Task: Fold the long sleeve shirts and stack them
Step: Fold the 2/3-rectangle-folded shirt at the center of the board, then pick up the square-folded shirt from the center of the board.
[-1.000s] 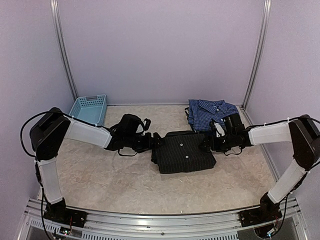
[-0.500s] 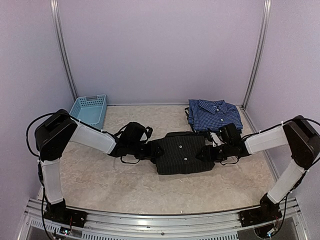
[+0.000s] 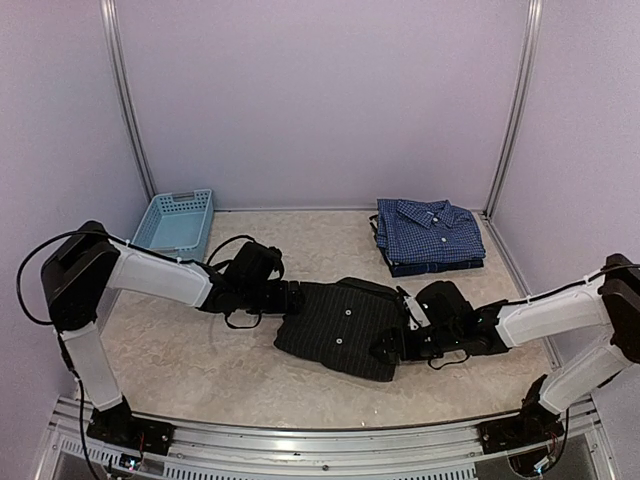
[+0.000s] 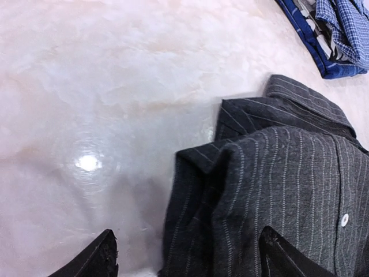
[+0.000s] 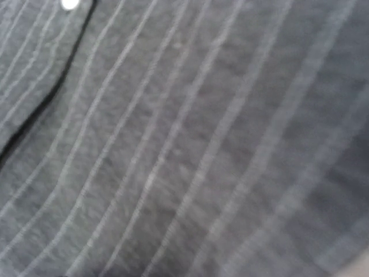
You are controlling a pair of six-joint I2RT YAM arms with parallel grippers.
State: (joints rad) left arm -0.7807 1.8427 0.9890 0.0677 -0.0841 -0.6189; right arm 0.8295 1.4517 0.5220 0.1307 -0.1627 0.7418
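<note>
The black pinstriped shirt (image 3: 340,325) lies folded and skewed at mid-table, collar toward the back. It fills the right wrist view and the lower right of the left wrist view. My left gripper (image 3: 290,298) is at its left edge; in the left wrist view the left gripper (image 4: 190,257) is open, its fingers (image 4: 104,257) straddling that edge. My right gripper (image 3: 392,345) is pressed against the shirt's near right corner, its fingers on top of the cloth. The blue checked shirt (image 3: 430,235) lies folded at the back right and also shows in the left wrist view (image 4: 340,34).
A light blue plastic basket (image 3: 176,220) stands at the back left against the wall. Metal frame posts (image 3: 510,110) rise at the back corners. A metal rail (image 3: 320,445) runs along the near edge.
The black shirt has slid toward the near edge and turned askew. My right gripper moved nearer and left with the shirt's right side. My left gripper drew slightly left.
</note>
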